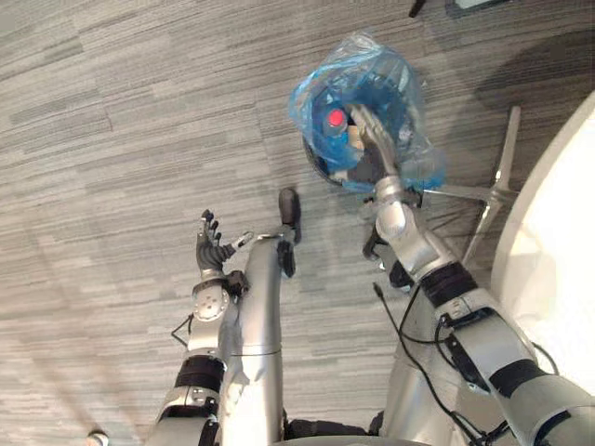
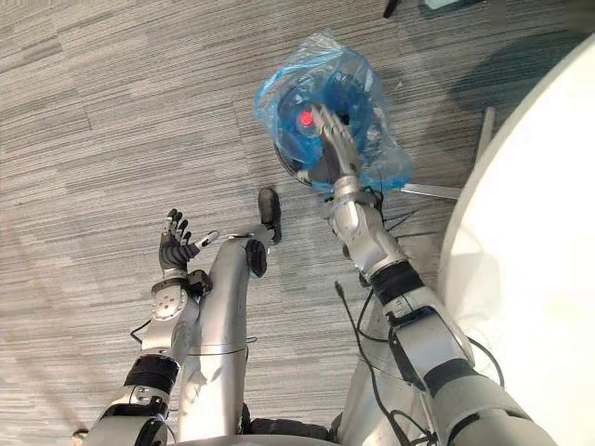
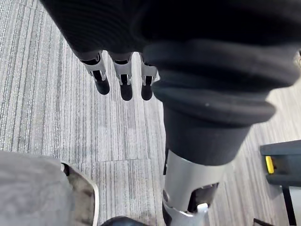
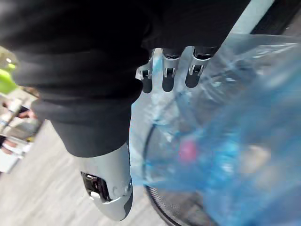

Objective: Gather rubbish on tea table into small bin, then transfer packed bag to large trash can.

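Grey striped carpet floor (image 1: 112,111) all round, seen from above. At the far middle, right hand (image 1: 372,139) stretched forward and laid in at the mouth of a blue plastic bag (image 1: 409,102). Close up in the right wrist view, same hand (image 4: 164,70) set against the clear blue film. Whether closed on the film or only resting on it, impossible to tell.

Around the hand, bag puffed up and crumpled, sitting in a small bin (image 1: 321,169) with a dark round rim showing at the near left under the film. Inside the bag, just left of the hand, a bottle (image 1: 336,119) with a red cap, plus some pale scraps too blurred to name. Bin standing on the floor, not on the bench.

Right of the bin and touching the bag's lower edge, thin metal legs (image 1: 502,167) spread over the carpet. Further right, curved white edge of the bench (image 1: 558,260).

Near left, well apart from the bag, left hand (image 1: 212,246) raised over bare carpet, wide open, fingers (image 3: 124,82) straight in a row, holding nothing.
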`<state>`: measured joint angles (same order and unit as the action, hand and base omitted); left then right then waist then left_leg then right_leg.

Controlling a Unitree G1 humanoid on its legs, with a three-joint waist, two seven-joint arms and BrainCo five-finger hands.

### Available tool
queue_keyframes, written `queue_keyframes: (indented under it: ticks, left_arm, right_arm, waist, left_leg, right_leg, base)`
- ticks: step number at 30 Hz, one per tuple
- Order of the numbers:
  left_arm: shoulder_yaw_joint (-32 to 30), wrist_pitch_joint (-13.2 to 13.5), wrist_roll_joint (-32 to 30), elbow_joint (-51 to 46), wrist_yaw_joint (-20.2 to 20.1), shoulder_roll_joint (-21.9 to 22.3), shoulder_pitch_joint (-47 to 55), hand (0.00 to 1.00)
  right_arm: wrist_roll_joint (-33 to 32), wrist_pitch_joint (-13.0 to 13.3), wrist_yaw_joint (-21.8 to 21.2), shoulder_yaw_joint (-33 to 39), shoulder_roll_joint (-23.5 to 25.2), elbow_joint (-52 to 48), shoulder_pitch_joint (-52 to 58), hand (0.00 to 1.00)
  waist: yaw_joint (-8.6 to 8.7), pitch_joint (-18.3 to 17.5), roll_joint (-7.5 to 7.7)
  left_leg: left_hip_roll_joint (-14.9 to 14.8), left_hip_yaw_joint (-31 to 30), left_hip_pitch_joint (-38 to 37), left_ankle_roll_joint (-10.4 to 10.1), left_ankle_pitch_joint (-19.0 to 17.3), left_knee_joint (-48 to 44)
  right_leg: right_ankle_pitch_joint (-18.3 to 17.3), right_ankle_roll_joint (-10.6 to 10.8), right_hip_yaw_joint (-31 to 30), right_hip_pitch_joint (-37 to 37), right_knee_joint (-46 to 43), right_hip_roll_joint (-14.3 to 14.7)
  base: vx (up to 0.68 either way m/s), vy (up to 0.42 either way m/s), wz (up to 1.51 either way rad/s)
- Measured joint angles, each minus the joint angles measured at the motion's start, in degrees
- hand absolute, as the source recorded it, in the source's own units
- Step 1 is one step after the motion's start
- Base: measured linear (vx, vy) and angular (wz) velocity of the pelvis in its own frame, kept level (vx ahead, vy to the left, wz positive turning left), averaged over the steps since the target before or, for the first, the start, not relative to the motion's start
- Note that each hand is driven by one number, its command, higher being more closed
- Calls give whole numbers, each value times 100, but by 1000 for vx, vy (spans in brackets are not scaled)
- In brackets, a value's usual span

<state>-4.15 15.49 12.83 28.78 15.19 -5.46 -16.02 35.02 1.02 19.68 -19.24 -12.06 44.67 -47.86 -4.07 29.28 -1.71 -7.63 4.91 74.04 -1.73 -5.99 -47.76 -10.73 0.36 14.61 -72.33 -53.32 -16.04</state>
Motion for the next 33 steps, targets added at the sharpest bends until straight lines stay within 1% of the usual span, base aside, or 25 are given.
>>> queue_keyframes:
  ticks: [1,4,8,11,12,14,16,17,18,19,21,23,24,25,26,27,28,29,30,31,32,33]
  left_arm:
    - [1,3,2,0,1,2,-8,0]
    - [3,30,6,-2,4,7,-69,0]
    - [8,57,11,-10,0,-24,-209,0]
    - [13,56,11,-1,-1,-31,-280,0]
    - [23,55,10,-3,-2,-19,-303,0]
    - [22,54,10,-12,-6,-9,-304,0]
    - [16,49,10,-34,-6,1,-303,0]
    - [16,27,7,-59,-7,1,-301,0]
    - [16,1,6,-71,-8,7,-299,0]
    - [16,-36,4,-90,-11,27,-296,0]
    - [16,-88,3,-116,-13,64,-291,0]
    - [65,-153,-5,-149,-27,100,-252,0]
    - [96,-166,-6,-152,-29,106,-230,0]
    - [148,-191,-8,-201,-33,122,-149,0]
    - [152,-202,-13,-297,-56,147,-28,0]
    - [151,-219,-18,-327,-75,145,38,0]
    - [190,-275,-61,-357,-138,140,146,0]
    - [252,-298,-134,-363,-156,154,268,0]
    - [260,-309,-149,-380,-167,172,341,0]
    - [264,-318,-198,-397,-195,196,529,0]
    - [267,-328,-234,-398,-265,194,731,0]
    - [276,-339,-236,-398,-275,194,836,0]
  right_arm:
    - [69,-39,-1,2,38,208,-39,100]
    - [121,-158,-29,7,59,529,-181,100]
    - [142,-163,-126,-155,0,938,-560,100]
    - [84,-158,-123,-153,-29,976,-674,100]
    - [6,-149,-113,-149,-47,962,-678,100]
    - [-132,-151,-107,-152,-62,848,-687,100]
    - [-260,-153,-104,-154,-82,390,-610,100]
    - [-383,-144,-91,-148,-86,-46,-535,100]
    - [-425,-141,-89,-140,-88,-279,-489,100]
    - [-629,-104,-85,-97,-96,-840,-354,100]
    - [-857,-63,-85,-33,-78,-1314,-191,100]
    - [-1323,32,-87,240,-41,-1972,245,100]
    - [-1448,39,-86,318,-17,-2113,363,100]
    - [-1735,69,-92,465,42,-2361,602,100]
    - [-2071,122,-95,551,116,-2619,873,100]
    - [-2257,161,-102,560,154,-2742,1027,100]
    - [-2650,275,-143,585,237,-2989,1372,100]
    - [-2952,333,-206,585,323,-3181,1719,100]
    - [-3099,360,-255,577,372,-3268,1881,100]
    - [-3367,427,-365,551,500,-3372,2155,100]
    - [-3640,489,-470,497,610,-3490,2398,100]
    - [-3741,520,-520,474,665,-3550,2506,100]
  waist:
    - [-1,0,0]
    - [-6,0,0]
    - [-18,0,-1]
    - [-81,0,-1]
    - [-126,0,-1]
    - [-137,0,-1]
    - [-135,-1,-1]
    - [-131,-1,-1]
    - [-131,-1,0]
    - [-126,-1,0]
    - [-120,-2,1]
    - [-103,-5,7]
    - [-95,-8,12]
    - [-66,-19,34]
    - [-1,-22,39]
    - [7,-26,47]
    - [31,-26,50]
    - [34,-36,65]
    - [32,-53,84]
    - [34,-122,140]
    - [27,-214,206]
    - [29,-277,218]
  left_leg:
    - [1,-3,13,-3,2,8]
    - [25,-13,120,-3,2,16]
    - [70,-28,401,-3,1,-112]
    - [66,-49,462,4,-4,-191]
    - [60,-61,465,12,-12,-236]
    - [59,-70,467,12,-13,-238]
    - [57,-74,467,17,-14,-239]
    - [54,-75,466,14,-12,-246]
    - [50,-76,463,14,-11,-253]
    - [42,-86,437,15,-9,-271]
    - [36,-106,350,48,7,-280]
    - [38,-158,33,50,6,-241]
    - [40,-163,-87,49,6,-202]
    - [54,-159,-330,42,6,-98]
    - [60,-163,-625,-1,0,62]
    - [64,-163,-794,-6,2,164]
    - [59,-151,-1169,-24,15,380]
    - [57,-104,-1609,-33,20,672]
    - [53,-64,-1846,-48,30,829]
    - [43,-3,-2269,-96,64,1124]
    - [33,4,-2668,-105,142,1374]
    - [18,-7,-2835,-98,183,1481]
  right_leg:
    - [-6,-6,4,-14,-1,-1]
    - [-16,-12,2,-124,-18,-20]
    - [-81,-37,-7,-408,-208,-106]
    - [-132,-28,-11,-463,-307,-114]
    - [-153,-31,-12,-464,-353,-114]
    - [-156,-34,-7,-464,-359,-113]
    - [-155,-34,-6,-463,-359,-109]
    - [-155,-34,-5,-457,-358,-106]
    - [-154,-34,-3,-450,-359,-104]
    - [-154,-35,14,-407,-361,-101]
    - [-155,-35,46,-289,-352,-97]
    - [-163,-46,120,81,-302,-92]
    - [-165,-48,132,196,-267,-88]
    - [-174,-33,142,433,-186,-80]
    - [-176,-27,184,731,-40,-61]
    - [-173,-26,206,894,43,-48]
    - [-159,-51,257,1273,269,-2]
    - [-154,-44,328,1695,528,14]
    - [-144,-26,358,1908,662,16]
    - [-97,26,443,2310,921,23]
    - [19,-5,511,2717,1201,87]
    - [41,9,546,2903,1335,132]
  base:
    - [-16,1,3]
    - [-18,7,6]
    - [-34,13,10]
    - [-46,11,3]
    - [-47,9,0]
    - [-55,12,0]
    - [-56,15,-1]
    - [-38,13,-1]
    - [-51,19,-2]
    - [-39,15,-1]
    - [-18,7,0]
    - [-30,5,3]
    - [-34,-3,4]
    - [-42,-13,4]
    - [-53,-23,3]
    - [-47,-34,1]
    - [-29,-33,0]
    - [-3,-51,-1]
    - [28,-75,-2]
    - [70,-104,-7]
    - [83,-95,-9]
    - [119,-92,-9]
